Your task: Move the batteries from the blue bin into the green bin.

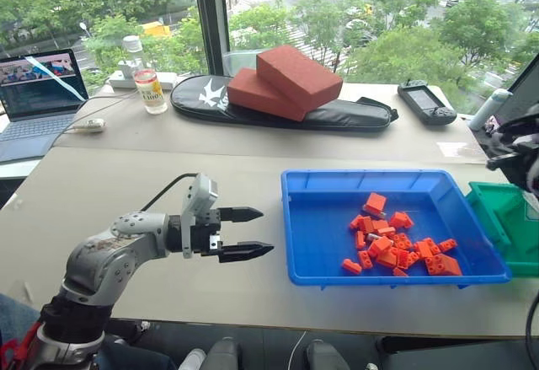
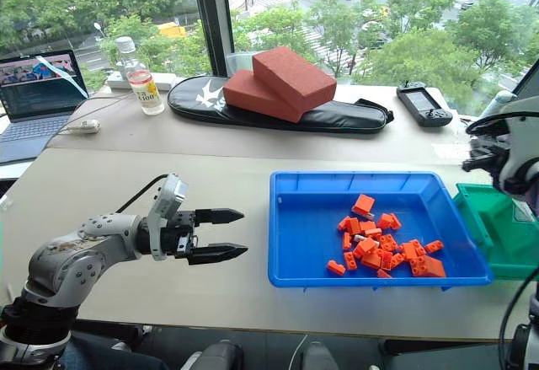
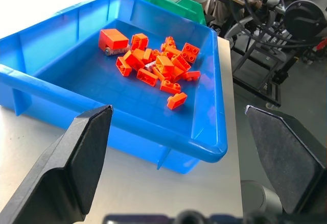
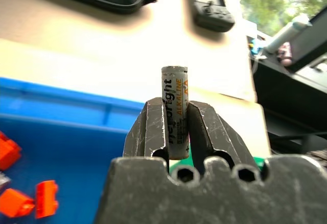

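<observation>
The right pincer (image 4: 175, 127) is clamped on a grey AA battery (image 4: 174, 109), which stands upright between its two black fingers with the printed label facing the wrist camera; below it lie the far rim of the blue bin (image 1: 370, 177) and the pale counter (image 1: 135, 193). From the head cameras that arm sits at the right edge, above the green bin (image 2: 497, 227), which stands just beside the blue bin's right end. Inside the blue bin a cluster of orange-red blocks (image 1: 396, 239) is heaped toward the near right corner, with one larger block (image 1: 375, 203) slightly apart at the far side. The left pincer (image 1: 251, 233) hangs over the bare counter to the left of the blue bin, its fingers spread apart and gripping nothing, pointing toward the bin. At the back of the counter two brick-red foam blocks (image 1: 286, 79) rest on a black case (image 1: 354, 115), with a handheld controller (image 1: 427, 102) to its right and a bottle (image 1: 149, 88) and laptop (image 1: 38, 100) to its left.
</observation>
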Motion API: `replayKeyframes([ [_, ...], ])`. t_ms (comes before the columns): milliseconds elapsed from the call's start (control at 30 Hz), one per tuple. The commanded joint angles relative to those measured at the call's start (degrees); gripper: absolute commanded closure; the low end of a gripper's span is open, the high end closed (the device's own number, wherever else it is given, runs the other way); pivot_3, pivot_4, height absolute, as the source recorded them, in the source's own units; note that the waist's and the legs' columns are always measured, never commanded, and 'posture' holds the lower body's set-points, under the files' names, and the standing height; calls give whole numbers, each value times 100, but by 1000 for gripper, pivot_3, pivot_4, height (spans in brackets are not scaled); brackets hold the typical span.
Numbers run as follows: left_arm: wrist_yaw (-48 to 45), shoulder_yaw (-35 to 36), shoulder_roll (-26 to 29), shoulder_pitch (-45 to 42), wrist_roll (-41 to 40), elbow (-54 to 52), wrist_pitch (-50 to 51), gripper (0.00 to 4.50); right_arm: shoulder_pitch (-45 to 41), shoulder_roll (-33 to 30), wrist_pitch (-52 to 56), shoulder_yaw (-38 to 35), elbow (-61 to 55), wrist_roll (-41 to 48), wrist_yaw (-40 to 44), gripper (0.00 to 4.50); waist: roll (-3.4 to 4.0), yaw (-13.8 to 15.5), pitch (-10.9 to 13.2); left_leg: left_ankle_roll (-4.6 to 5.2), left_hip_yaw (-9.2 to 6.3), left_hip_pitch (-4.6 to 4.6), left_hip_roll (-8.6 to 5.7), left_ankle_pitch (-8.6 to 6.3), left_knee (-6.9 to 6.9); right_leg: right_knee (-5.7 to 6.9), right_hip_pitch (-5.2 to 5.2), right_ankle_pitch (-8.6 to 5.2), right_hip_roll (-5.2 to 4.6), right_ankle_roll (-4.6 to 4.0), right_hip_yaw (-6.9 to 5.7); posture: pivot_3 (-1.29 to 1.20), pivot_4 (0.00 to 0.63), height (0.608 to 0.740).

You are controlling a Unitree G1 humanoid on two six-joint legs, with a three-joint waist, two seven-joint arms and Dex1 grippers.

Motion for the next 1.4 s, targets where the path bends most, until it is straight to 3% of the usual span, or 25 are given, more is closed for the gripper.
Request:
replayKeyframes([
  [33, -79, 56, 4, -47, -6, -32, -109, 0, 362, -283, -81, -135, 164, -238, -152, 4239, 1, -14, 0, 0, 1, 0, 0, 0, 0, 0, -2, 0, 1, 0, 2, 0, 150, 740],
  [167, -103, 35, -12, -94, 18, 3, -119, 0, 582, -246, -208, -74, 345, -266, -247, 4239, 7, -110, -2, 0, 6, 3, 5, 0, -1, 5, -5, 0, 5, -1, 7, 0, 150, 740],
  [233, -117, 27, -19, -111, 36, 9, -128, 0, 672, -209, -277, 11, 430, -292, -263, 3215, 8, -145, -3, 0, 5, 5, 5, 0, -1, 7, -5, 0, 7, -1, 7, 0, 150, 740],
  [267, -128, 21, -19, -116, 52, 11, -139, 0, 694, -190, -300, 33, 455, -297, -260, 3134, 8, -156, -3, 0, 4, 5, 5, 0, -1, 7, -4, 0, 7, -1, 6, 0, 150, 740],
  [300, -137, 16, -20, -125, 68, 16, -148, 0, 701, -166, -314, 49, 478, -279, -239, 2658, 8, -164, -3, 0, 4, 5, 6, 0, -1, 7, -3, 0, 7, -1, 7, 0, 150, 740],
  [533, -217, 6, -28, -164, 173, 43, -219, 0, 528, -94, -523, -59, 503, -200, -243, 418, 8, -165, -3, 0, 4, 4, 5, 0, -1, 7, -3, 0, 6, 0, 7, 0, 150, 740],
  [667, -334, -38, 32, -213, 261, 23, -333, 0, 77, 7, -286, -128, -503, 619, 393, 418, 12, -190, -1, 0, 3, 5, 5, 0, -1, 6, -4, 0, 7, 0, 7, 0, 150, 740],
  [800, -476, -74, 76, -269, 294, 19, -375, 0, 599, -222, 229, 162, -2420, 2077, 1705, 418, 16, -175, -3, 1, -8, 5, 17, 0, -6, 7, -3, 0, 23, -1, 6, 0, 150, 740],
  [900, -544, -102, 79, -308, 332, 65, -399, 0, 913, -319, 238, 318, -3069, 2560, 2036, 418, 14, -107, -2, 3, -16, -1, 14, -2, -6, 0, 2, -1, 19, -1, 1, 0, 150, 740],
  [1000, -578, -124, 53, -354, 364, 114, -406, 0, 1151, -386, 132, 548, -3193, 2691, 2118, 418, 13, -47, -1, 2, -9, -8, 1, -1, 1, -5, 2, -1, 4, 3, 2, 0, 150, 740],
  [1167, -577, -148, 4, -370, 372, 80, -373, 0, 1353, -586, -490, 1550, -2696, 2031, 1895, 418, 13, -34, -1, 2, -6, -6, 5, -1, 2, -5, -1, -1, 8, 3, 3, 0, 150, 740],
  [1400, -568, -106, 51, -335, 341, 17, -324, 0, 1381, -654, -848, 2169, -2373, 1616, 1825, 418, 13, -42, -1, 2, -4, -6, 5, -1, 2, -1, -5, -1, 9, 3, 4, 0, 150, 740],
])
